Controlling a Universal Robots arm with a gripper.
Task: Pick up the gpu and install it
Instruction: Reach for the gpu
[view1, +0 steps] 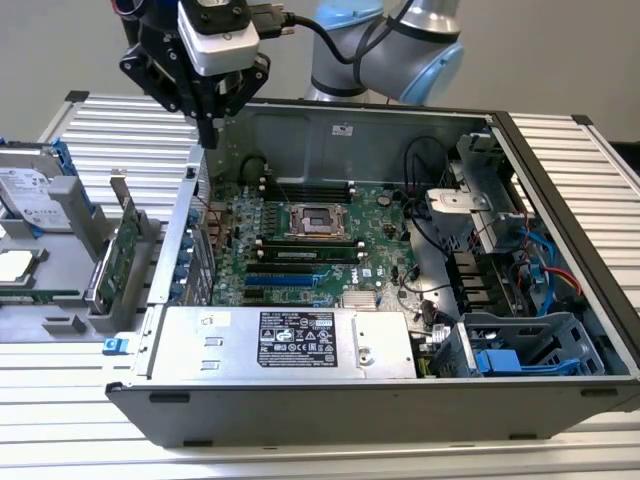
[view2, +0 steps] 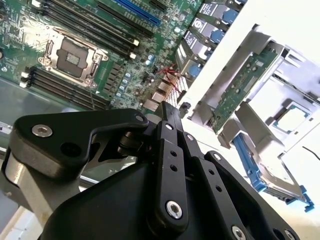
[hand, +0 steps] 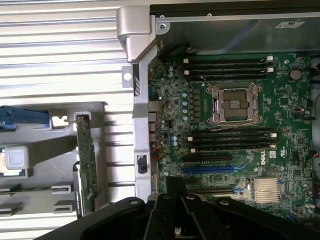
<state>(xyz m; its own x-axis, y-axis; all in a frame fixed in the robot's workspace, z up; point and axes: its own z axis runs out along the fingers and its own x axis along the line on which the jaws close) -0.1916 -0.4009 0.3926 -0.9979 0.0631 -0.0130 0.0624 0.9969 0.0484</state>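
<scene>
Gpu (view1: 120, 255), a single card, stands in the rack (view1: 70, 322); jaws closed on nothing

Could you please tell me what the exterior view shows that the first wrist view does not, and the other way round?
Exterior view's own: the robot arm, the silver power supply and the grey drive cage with blue parts. First wrist view's own: nothing new, just a top-down look along the gpu and its upper edge. Shared: the gpu standing in its holder outside the case, the motherboard with its processor socket, and the empty jaws.
</scene>
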